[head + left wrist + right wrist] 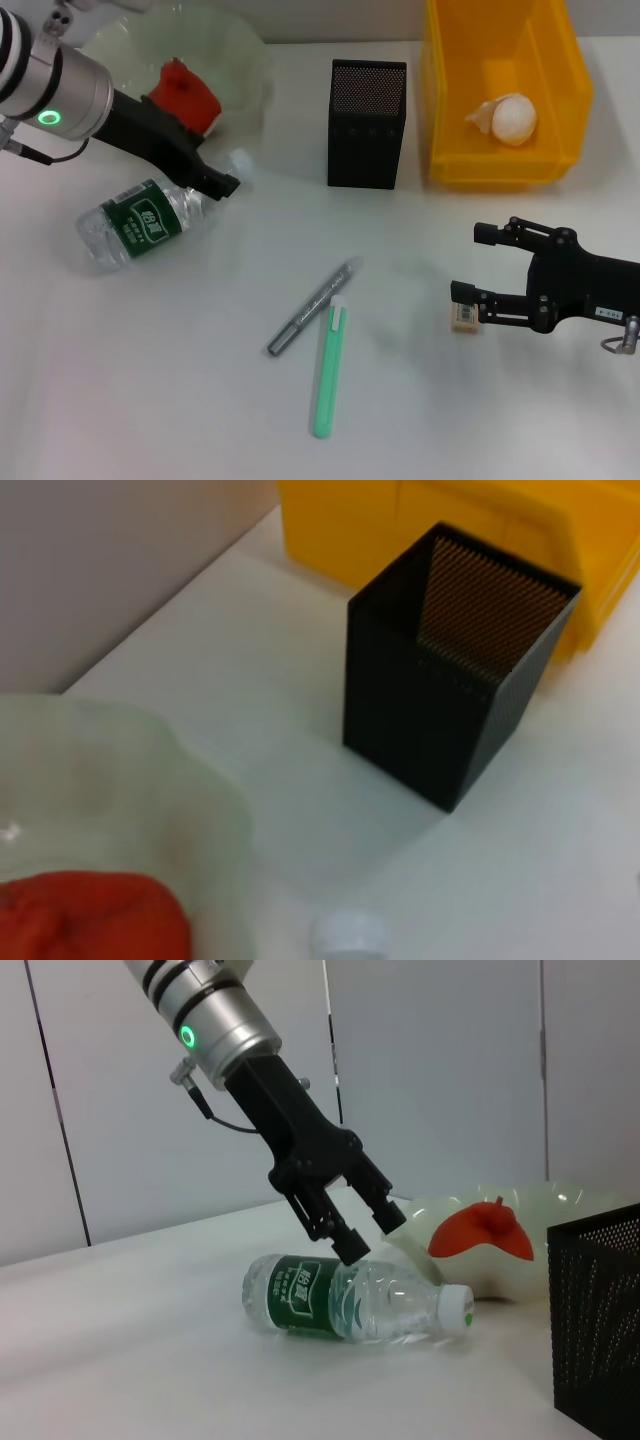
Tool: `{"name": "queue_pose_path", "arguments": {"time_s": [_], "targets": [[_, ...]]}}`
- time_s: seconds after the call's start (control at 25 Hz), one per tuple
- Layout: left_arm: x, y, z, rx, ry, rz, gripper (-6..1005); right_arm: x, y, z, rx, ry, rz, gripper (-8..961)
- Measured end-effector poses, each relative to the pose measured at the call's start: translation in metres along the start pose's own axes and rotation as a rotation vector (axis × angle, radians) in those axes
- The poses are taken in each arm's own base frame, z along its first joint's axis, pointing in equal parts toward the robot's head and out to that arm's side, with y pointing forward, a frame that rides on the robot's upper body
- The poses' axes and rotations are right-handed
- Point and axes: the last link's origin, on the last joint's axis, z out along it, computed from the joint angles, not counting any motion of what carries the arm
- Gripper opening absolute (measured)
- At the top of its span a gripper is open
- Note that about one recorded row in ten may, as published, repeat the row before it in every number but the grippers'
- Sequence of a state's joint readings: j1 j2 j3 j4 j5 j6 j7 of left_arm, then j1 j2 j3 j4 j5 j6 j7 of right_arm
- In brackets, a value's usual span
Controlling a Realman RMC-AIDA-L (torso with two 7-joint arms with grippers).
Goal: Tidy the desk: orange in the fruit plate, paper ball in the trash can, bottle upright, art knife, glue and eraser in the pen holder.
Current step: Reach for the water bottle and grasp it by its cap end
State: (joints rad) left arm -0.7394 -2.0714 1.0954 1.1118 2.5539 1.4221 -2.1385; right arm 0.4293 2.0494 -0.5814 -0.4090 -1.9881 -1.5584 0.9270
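Observation:
The bottle (145,222) lies on its side at the left, white cap (347,935) toward the fruit plate (245,60). My left gripper (222,180) stands open just over the bottle's (340,1300) neck end, with the left gripper (370,1232) fingertips at its shoulder. The orange (185,95) rests in the plate. The paper ball (510,118) lies in the yellow trash can (560,60). The black pen holder (367,122) stands between plate and can. My right gripper (473,262) is open at the right. The eraser (465,317) lies on the table below its nearer fingertip, outside the gap.
A grey pen-shaped stick (315,305) with a clear cap and a green stick (330,372) with a white tip lie side by side at the table's middle front; which is the art knife and which the glue I cannot tell.

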Motion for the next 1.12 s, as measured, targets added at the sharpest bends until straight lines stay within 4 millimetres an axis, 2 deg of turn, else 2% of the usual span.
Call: {"name": "queue_pose_path", "arguments": {"time_s": [0.6, 1.12], "targets": [[-0.009, -0.002, 0.024, 0.073, -0.075, 0.064, 755, -0.001, 0.0, 0.001, -0.002, -0.003, 0.01, 826], [-0.009, -0.001, 0.031, 0.077, -0.107, 0.095, 752, 0.001, 0.0, 0.002, 0.006, 0.003, 0.016, 826]]}}
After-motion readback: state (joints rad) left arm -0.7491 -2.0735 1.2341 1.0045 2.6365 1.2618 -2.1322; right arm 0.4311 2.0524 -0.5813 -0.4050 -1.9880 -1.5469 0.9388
